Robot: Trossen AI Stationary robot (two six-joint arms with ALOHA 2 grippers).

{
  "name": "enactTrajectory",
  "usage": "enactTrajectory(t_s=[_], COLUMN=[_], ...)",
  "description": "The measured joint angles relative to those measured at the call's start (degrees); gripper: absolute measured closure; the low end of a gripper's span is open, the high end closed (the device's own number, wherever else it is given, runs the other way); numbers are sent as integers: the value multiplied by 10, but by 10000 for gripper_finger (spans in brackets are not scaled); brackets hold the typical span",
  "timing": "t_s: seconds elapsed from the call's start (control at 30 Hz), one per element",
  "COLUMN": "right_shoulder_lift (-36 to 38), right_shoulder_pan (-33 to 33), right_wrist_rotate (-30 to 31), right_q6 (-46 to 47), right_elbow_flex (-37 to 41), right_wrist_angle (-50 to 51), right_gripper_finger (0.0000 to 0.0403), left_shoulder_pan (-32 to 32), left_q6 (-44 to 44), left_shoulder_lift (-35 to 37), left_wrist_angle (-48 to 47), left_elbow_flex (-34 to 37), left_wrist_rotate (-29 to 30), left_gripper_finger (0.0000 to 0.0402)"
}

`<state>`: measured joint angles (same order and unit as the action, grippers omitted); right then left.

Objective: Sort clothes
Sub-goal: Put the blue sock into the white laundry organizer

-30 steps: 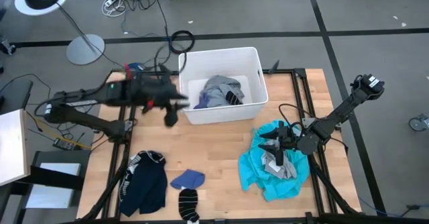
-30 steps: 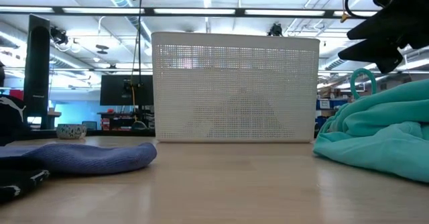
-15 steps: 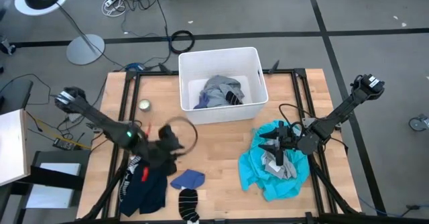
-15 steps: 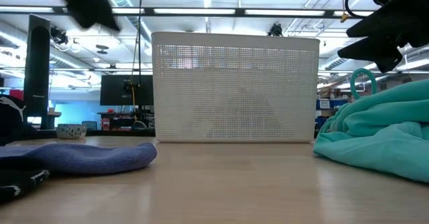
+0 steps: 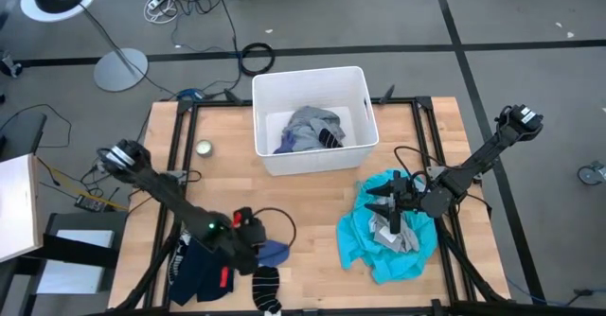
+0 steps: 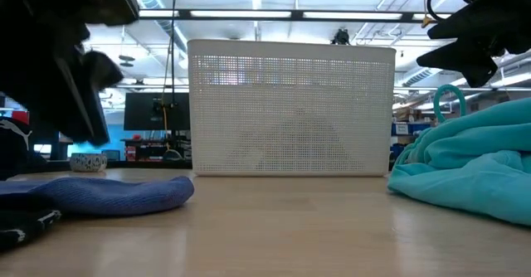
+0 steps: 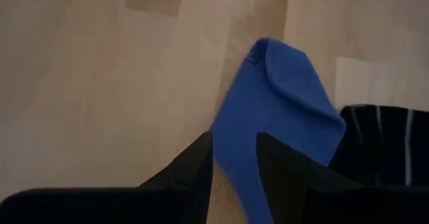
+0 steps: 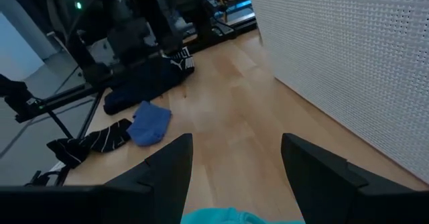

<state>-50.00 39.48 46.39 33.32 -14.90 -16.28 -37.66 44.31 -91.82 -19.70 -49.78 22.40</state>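
A small blue piece lies flat on the table near the front, also in the left wrist view. My left gripper hangs just above its left end, open with a narrow gap, touching nothing. A navy white-striped garment and a black-and-white striped sock lie beside it. The turquoise shirt lies crumpled at the right with a grey piece on it. My right gripper hovers over it, open. A grey shirt lies in the white bin.
The white bin stands at the table's far middle and fills the middle of the low view. A small round tin sits at the far left. Bare wood lies between the bin and the front garments.
My left gripper has swung from beside the bin's left wall toward the table's near edge and come down, ending just above the small blue piece. No garment has moved.
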Motion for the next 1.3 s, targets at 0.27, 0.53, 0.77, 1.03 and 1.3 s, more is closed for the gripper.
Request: enactTrajectory(t_s=[0.27,0.53,0.77,1.03,1.3], right_shoulder_lift=[0,0,0,0,0], right_shoulder_pan=[0,0,0,0,0], right_wrist_rotate=[0,-1,-1,-1,6], right_q6=[0,0,-6,-20,-45], right_elbow_flex=[0,0,0,0,0], right_wrist_angle=[0,-4,-6,-3,-3], right_gripper_finger=[174,174,174,174,174], left_shoulder_pan=[0,24,63,143,303], left_q6=[-9,-35,-113,-285,-486], left_shoulder_lift=[-81,-64,49,164,179], left_wrist_angle=[65,-28,-167,-225,-179], left_elbow_flex=[-3,-47,-131,-269,-350], left_wrist_rotate=[-59,-79,-49,21,44], left_gripper_finger=[287,393,399,401,401])
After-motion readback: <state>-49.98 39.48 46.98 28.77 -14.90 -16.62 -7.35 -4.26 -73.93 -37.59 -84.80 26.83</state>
